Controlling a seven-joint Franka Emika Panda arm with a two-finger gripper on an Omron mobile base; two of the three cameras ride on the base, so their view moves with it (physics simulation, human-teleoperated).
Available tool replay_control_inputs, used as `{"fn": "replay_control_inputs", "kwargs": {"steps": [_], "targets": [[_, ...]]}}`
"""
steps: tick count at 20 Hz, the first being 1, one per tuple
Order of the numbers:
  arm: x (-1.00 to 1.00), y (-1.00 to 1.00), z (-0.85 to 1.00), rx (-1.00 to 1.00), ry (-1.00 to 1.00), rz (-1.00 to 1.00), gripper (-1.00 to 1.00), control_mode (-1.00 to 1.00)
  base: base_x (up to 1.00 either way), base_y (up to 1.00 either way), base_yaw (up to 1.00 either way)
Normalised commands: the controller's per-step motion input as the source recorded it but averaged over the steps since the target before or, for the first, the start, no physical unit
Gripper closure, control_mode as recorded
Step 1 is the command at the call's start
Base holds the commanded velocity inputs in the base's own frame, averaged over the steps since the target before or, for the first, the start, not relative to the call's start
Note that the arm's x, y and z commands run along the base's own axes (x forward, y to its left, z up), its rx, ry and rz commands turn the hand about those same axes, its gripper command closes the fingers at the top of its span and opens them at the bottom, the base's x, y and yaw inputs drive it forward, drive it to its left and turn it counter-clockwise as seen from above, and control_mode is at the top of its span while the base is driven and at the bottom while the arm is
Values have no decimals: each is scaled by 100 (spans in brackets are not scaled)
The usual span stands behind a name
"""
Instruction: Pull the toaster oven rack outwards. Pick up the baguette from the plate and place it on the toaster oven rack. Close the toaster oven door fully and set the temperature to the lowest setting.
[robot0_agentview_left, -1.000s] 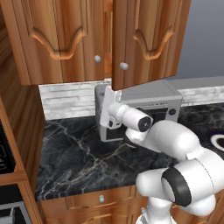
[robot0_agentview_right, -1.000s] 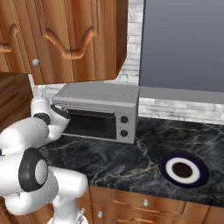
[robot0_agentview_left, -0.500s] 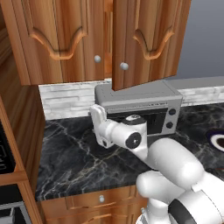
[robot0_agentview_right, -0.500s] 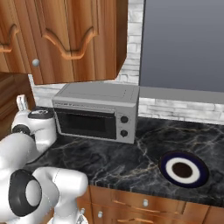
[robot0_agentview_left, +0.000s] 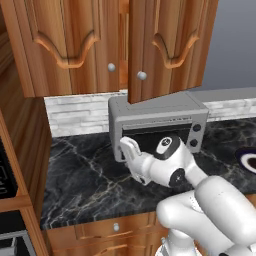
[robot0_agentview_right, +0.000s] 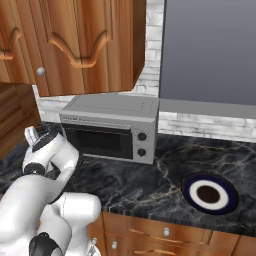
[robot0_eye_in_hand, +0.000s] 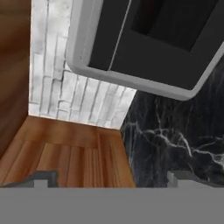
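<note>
A white robot arm has swung down and leftward over the last second, so its end effector (robot0_agentview_left: 128, 150) now sits low at the left front corner of the grey toaster oven (robot0_agentview_left: 160, 120), fingers spread wide and holding nothing. The toaster oven door (robot0_agentview_right: 99, 141) looks shut (its dark window faces forward), and the rack step looks already done; the arm seems to be moving away from the door to set the temperature next. The right base view adds the plate (robot0_agentview_right: 209, 194), well apart on the black marble counter (robot0_agentview_right: 145, 185), with no baguette visible on it. The hand view adds a rolled close-up of the oven's lower corner (robot0_eye_in_hand: 131, 78) against white brick backsplash (robot0_eye_in_hand: 74, 96).
</note>
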Motion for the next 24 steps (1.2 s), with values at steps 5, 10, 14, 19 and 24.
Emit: {"fn": "replay_control_inputs", "kwargs": {"steps": [5, 10, 14, 19, 24], "targets": [[-84, -44, 95, -20, 26, -5, -100, -100, 0, 0, 0], [-69, -39, 79, -25, 30, -14, -100, -100, 0, 0, 0], [-28, -71, 67, -23, 42, -23, -100, -100, 0, 0, 0], [-9, -82, 84, -11, 43, -10, -100, -100, 0, 0, 0], [0, -56, 97, 1, 18, -1, -100, -100, 0, 0, 0]]}}
